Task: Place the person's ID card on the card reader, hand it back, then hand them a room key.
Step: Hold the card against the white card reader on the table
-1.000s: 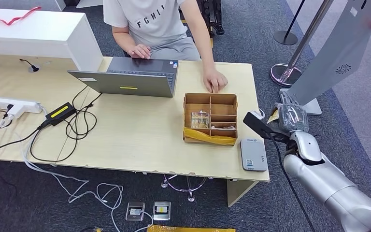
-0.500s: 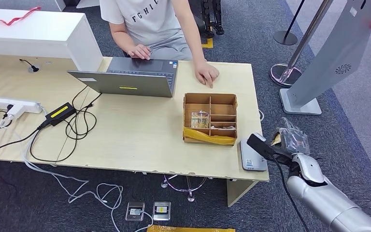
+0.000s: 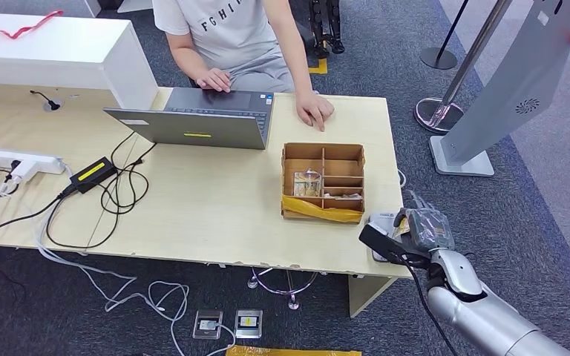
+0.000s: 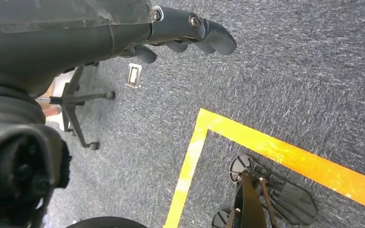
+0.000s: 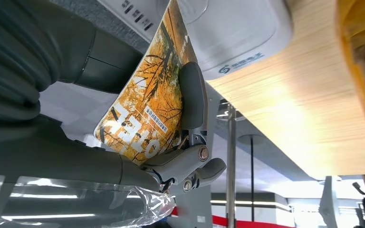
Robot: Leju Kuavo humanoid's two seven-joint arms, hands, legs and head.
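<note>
My right hand (image 3: 420,229) hovers over the table's near right corner and pinches an orange card (image 5: 148,105) printed with autumn trees and white lettering. In the right wrist view the thumb (image 5: 192,94) presses on the card's face, and the card's edge reaches over the white card reader (image 5: 237,33). From the head view the reader (image 3: 379,221) is mostly covered by this hand. A cardboard divided box (image 3: 323,147) with small items stands just beyond it. My left hand (image 4: 123,28) hangs above the carpet, holding nothing, its fingers loosely extended.
A person sits across the table, one hand (image 3: 314,111) flat on the far edge, the other on an open laptop (image 3: 200,119). Cables and a power strip (image 3: 15,163) lie at the left. A grey stand base (image 3: 460,159) and stanchion stand to the right.
My right hand has come down and leftward with the card, from beside the table to over the reader. The person's hand pulled back from the box toward the far edge.
</note>
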